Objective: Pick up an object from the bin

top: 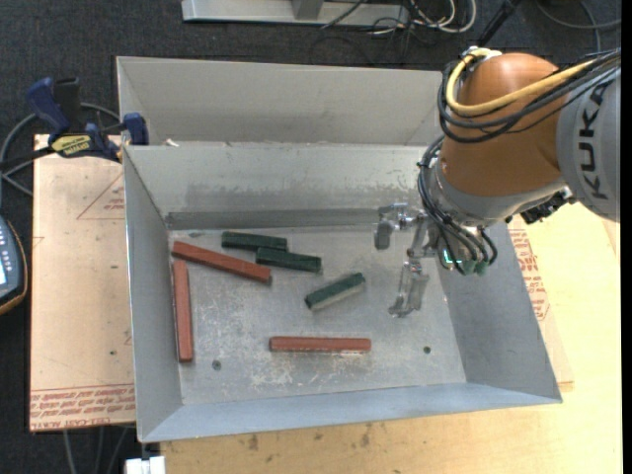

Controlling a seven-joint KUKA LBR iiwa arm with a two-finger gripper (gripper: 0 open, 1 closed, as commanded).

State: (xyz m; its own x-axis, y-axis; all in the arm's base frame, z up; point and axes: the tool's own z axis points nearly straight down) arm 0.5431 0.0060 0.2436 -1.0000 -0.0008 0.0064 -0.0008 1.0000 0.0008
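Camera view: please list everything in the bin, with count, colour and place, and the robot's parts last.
grey metal bin: 1, grey, middle of the view.
red-brown rectangular bars: 3, red-brown; one diagonal at rear left, one along the left wall, one at front centre.
dark green rectangular bars: 3, dark green; two close together at the rear, one tilted at centre.
arm: 1, orange cover, entering from the right.
end effector: 1, metal grey, over bare floor right of the tilted green bar.
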